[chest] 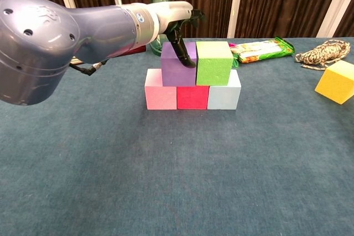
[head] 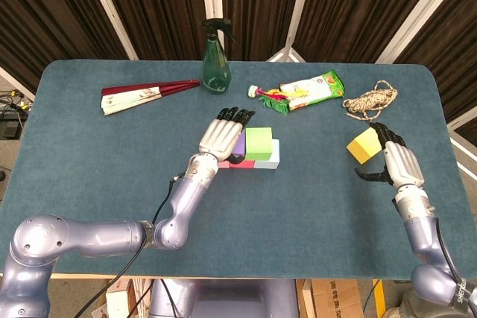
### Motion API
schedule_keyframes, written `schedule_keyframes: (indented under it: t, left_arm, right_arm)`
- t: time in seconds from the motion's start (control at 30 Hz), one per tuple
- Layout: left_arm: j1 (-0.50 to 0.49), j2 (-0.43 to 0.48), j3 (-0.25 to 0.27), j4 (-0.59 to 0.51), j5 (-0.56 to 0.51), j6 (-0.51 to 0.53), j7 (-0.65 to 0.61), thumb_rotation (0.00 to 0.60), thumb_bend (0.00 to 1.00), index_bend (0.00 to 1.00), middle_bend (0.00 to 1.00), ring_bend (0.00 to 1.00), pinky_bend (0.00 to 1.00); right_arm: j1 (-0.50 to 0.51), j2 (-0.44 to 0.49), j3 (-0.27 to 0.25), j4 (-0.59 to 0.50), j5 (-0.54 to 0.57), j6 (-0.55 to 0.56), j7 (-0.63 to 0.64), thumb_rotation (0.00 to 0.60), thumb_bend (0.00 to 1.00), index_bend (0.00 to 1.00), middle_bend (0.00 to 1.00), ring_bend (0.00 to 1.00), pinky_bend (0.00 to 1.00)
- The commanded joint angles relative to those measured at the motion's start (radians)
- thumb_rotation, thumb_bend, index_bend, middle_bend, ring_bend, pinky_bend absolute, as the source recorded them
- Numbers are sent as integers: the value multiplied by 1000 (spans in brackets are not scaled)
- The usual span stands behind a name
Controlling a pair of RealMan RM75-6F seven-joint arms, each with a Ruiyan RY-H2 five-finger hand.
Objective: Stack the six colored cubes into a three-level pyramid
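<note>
The blue-green felt-covered table (head: 89,161) fills most of the head view, with broad bare cloth along its lower half and left side. The left hand (head: 220,137) sits at frame centre, laid flat over the purple foam cube (chest: 177,71) with its dark thumb pressed down the cube's front face in the chest view; whether it actually grips the cube I cannot tell. That purple cube and the green foam cube (chest: 214,62) touch side by side on the second level, resting on a tight row of pink foam cube (chest: 160,96), red foam cube (chest: 192,97) and pale blue foam cube (chest: 224,95). The top of the pair is bare.

At the right edge, the right hand (head: 396,160) is spread, fingers apart, just beside the yellow foam cube (head: 363,145), which lies on the cloth well apart from the stack.

Along the upper edge lie a folded red-and-white fan (head: 145,94), a green plastic spray bottle (head: 216,57), a green snack packet (head: 309,89) and a coiled speckled rope (head: 370,99).
</note>
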Motion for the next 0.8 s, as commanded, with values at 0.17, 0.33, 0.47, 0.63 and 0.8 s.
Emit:
schedule_keyframes:
  t: [0.17,0.33,0.47,0.63,0.8]
  left_arm:
    - [17,19,0,-38,5,1,-12,600,264,0,62,6,18]
    - [45,66,7,-124,53,19,-31,600,230,0,62,6,18]
    - [84,119,13,-209,104,55,-57,600,203,0,62,6,18]
    - [151,205,35,-318,148,114,-76,600,187,0,61,6,18]
    - [246,304,79,-425,206,199,-102,600,187,0,60,6,18]
  right_arm:
    - [1,-1,-2,3,3,-5,-2,600,271,0,0,0,11]
    - [4,2,-7,5,11,-14,-8,600,270,0,0,0,9]
    - [8,10,-14,-2,18,-27,-22,600,270,0,0,0,0]
    - [17,11,-34,-18,16,-39,-53,600,270,0,0,0,0]
    - [25,1,-52,-35,14,-41,-83,600,270,0,0,0,0]
